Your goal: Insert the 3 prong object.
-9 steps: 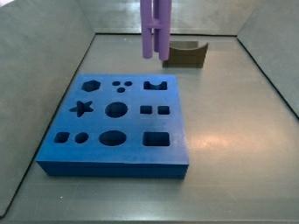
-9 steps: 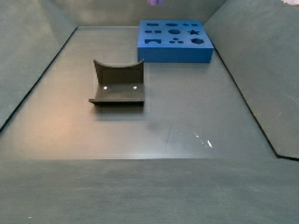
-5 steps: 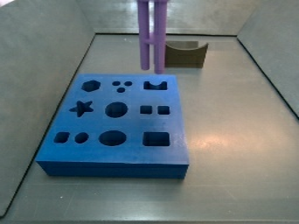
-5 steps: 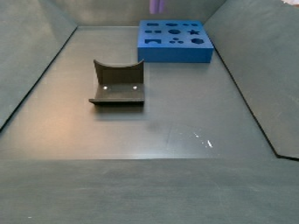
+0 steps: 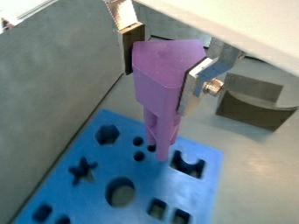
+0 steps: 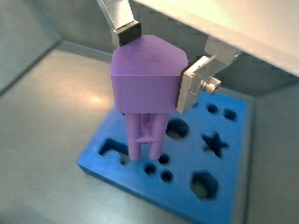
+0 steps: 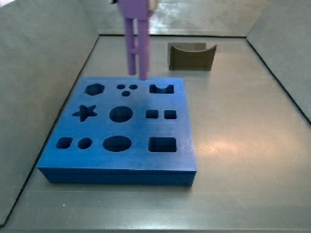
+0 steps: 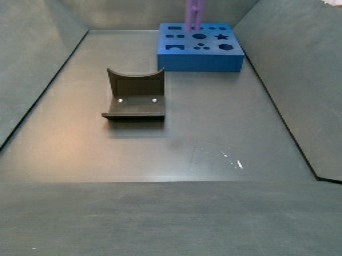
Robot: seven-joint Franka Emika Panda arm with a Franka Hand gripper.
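My gripper (image 5: 163, 66) is shut on the 3 prong object (image 5: 160, 87), a light-purple piece with a wide head and long rods. It also shows in a wrist view (image 6: 146, 92). The prongs hang down over the blue block (image 5: 105, 179) near its small three-hole cutout (image 5: 142, 150). In a side view the piece (image 7: 135, 41) hangs upright with its tips just above the block's far edge (image 7: 122, 114); the gripper itself is above the frame there. In a side view the piece (image 8: 194, 12) shows at the block's far end (image 8: 199, 48).
A small brown block with a curved notch (image 7: 192, 56) stands behind the blue block, also in a side view (image 8: 134, 95) and a wrist view (image 5: 254, 98). Grey walls enclose the floor on all sides.
The gripper has carried the purple piece left and lower, from beside the brown block to over the blue block's far edge.
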